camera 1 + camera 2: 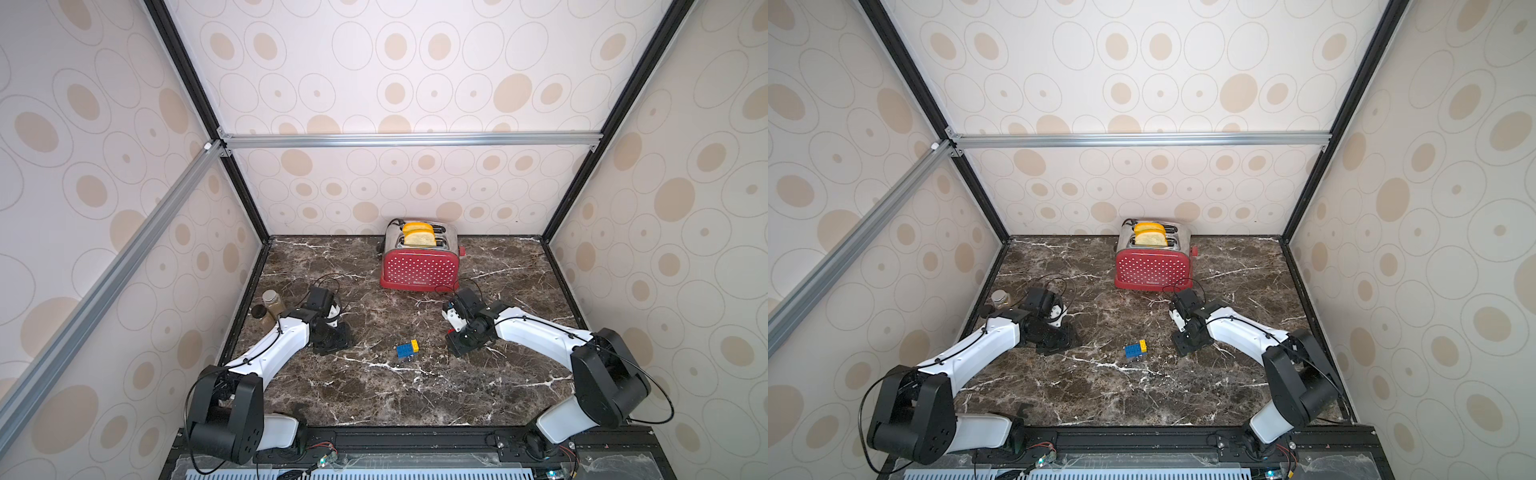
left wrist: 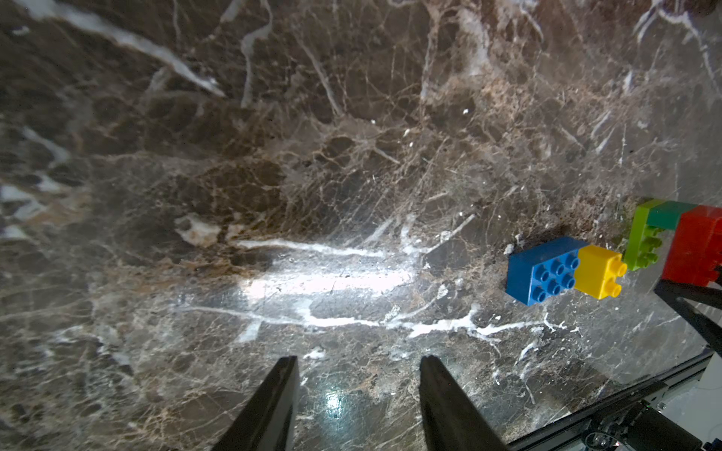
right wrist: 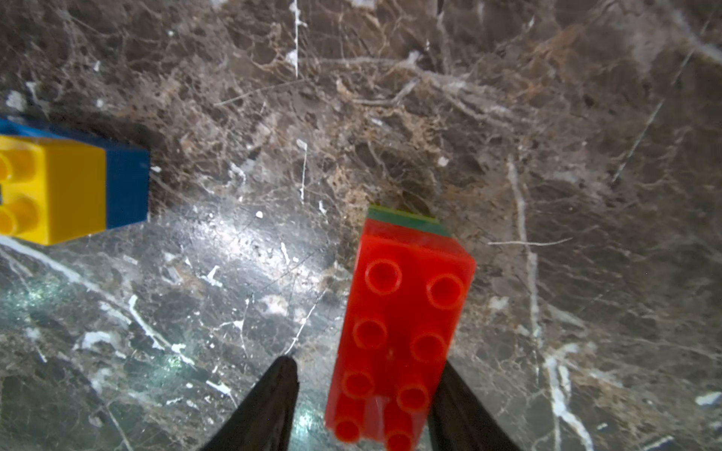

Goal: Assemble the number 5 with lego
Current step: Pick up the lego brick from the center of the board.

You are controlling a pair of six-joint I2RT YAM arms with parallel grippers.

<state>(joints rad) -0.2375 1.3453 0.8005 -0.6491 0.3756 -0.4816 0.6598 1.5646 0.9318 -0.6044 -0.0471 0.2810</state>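
Five lego bricks [image 1: 407,348] lie in two clusters on a dark marble surface [image 1: 415,395], in front of one red dotted toaster [image 1: 419,266] holding two bread slices [image 1: 419,237].

Straight in front of the toaster, one blue brick [image 2: 541,269] is joined to one yellow brick [image 2: 597,271], and nothing touches them.

In front of the toaster toward its right, one lime brick [image 2: 642,242], one dark-green brick [image 2: 670,214] and one red brick [image 3: 398,324] are stacked together. The right gripper [image 3: 366,361] straddles the red brick with its jaws parted, and a gap shows at one finger.

The left gripper [image 2: 358,358], front-left of the toaster, has its fingers spread and holds nothing. The number 5 is not yet joined.
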